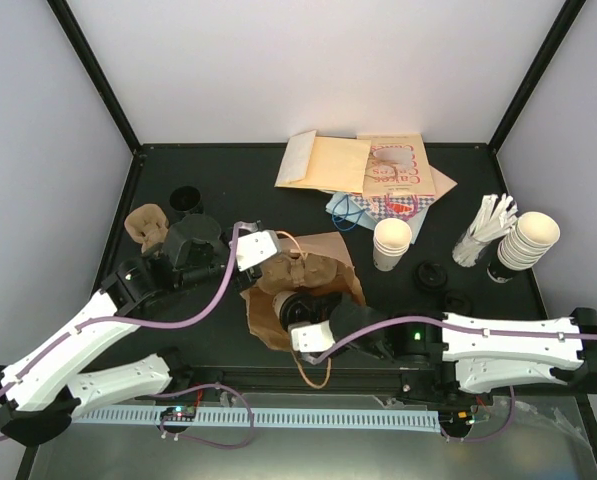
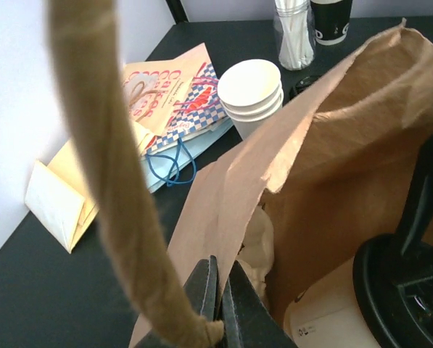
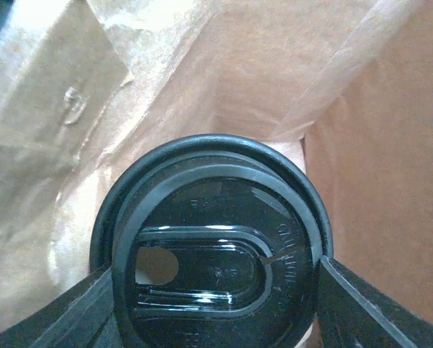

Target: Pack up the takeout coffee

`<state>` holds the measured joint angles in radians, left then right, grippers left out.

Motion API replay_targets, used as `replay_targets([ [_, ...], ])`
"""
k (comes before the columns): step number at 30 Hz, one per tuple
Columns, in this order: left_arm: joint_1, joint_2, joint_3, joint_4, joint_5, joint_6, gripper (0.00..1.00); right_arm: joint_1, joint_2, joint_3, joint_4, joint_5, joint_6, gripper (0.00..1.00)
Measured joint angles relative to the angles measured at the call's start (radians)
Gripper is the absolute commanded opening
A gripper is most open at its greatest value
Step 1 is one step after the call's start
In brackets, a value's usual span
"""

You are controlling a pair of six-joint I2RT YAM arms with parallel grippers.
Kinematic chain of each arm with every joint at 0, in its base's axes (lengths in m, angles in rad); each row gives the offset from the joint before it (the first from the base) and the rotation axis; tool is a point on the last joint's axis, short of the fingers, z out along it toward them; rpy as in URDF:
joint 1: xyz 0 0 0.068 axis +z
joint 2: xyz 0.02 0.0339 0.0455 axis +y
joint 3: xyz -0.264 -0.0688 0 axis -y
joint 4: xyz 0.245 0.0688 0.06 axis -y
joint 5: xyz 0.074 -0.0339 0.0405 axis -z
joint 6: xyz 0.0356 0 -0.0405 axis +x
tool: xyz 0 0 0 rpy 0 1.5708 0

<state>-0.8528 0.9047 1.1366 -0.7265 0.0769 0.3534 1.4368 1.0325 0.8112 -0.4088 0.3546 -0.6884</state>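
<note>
Takeout coffee [image 3: 216,254], gripped by right pincer [image 3: 216,308], sits hemmed by paper bag [image 3: 274,72].

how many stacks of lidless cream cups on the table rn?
2. The upright cup stack stands just right of the paper bag. The tilted cup stack is at the far right, beside the jar of white sticks. The arms may hide more.

Creased matt brown paper bag [image 2: 332,145], glossy black plastic takeout coffee lid [image 3: 209,268], rough twisted-paper handle [image 2: 107,181], matt dark tabletop [image 2: 64,304].
</note>
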Motion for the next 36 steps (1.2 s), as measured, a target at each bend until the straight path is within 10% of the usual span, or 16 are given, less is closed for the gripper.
replay_targets([
  [20,-0.060,-0.035,0.000,-0.021,0.091,0.005,0.02,-0.050,0.198,0.068,0.068,0.112,-0.042,0.55],
  [36,-0.065,-0.072,-0.005,0.005,-0.108,0.089,0.02,-0.104,0.114,0.065,-0.018,0.091,0.002,0.54],
])
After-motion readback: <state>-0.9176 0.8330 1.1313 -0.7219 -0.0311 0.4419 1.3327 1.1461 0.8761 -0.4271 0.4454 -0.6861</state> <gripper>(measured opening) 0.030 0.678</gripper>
